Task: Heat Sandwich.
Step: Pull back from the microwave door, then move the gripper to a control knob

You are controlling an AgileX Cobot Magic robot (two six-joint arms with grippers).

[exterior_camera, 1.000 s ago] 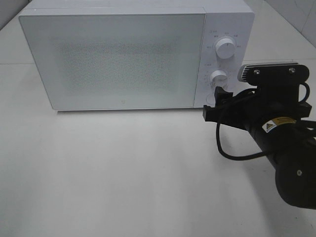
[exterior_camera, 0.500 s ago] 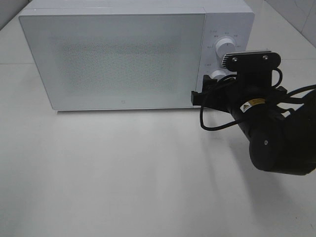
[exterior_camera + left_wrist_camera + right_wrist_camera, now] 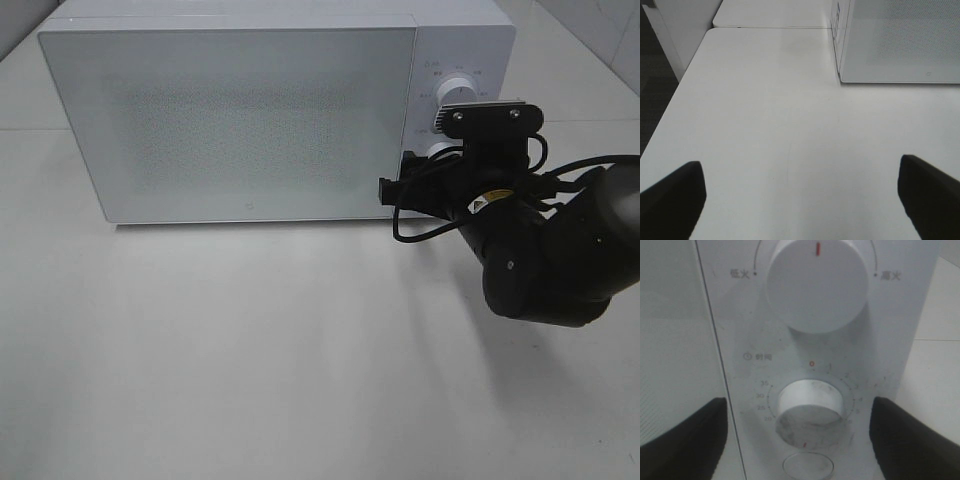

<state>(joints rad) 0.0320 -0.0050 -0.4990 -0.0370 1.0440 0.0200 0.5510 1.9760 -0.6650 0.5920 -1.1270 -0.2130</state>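
Since a second ago the right arm [image 3: 545, 260] has swung in from the table's right edge toward the far edge, and its claw [image 3: 800, 437] is now closer to the microwave's control panel. No view shows the sandwich, so I cannot tell where it is or how it looks. The microwave [image 3: 240, 110] has its frosted door shut, which hides the inside.

The right claw is spread, with one dark finger on each side of the lower timer knob [image 3: 810, 410]. It grips nothing, and I cannot tell whether it touches the panel. Above that knob is a larger white knob [image 3: 817, 285] with a red mark at its top, and below it a round button [image 3: 807, 466]. A black cable [image 3: 420, 235] loops under the wrist.

The left claw [image 3: 800, 200] is wide open and empty, over bare table near the left edge.

The table [image 3: 250, 350] is plain white, and the microwave stands along its far edge. A dark floor [image 3: 650, 100] lies beyond the left edge.
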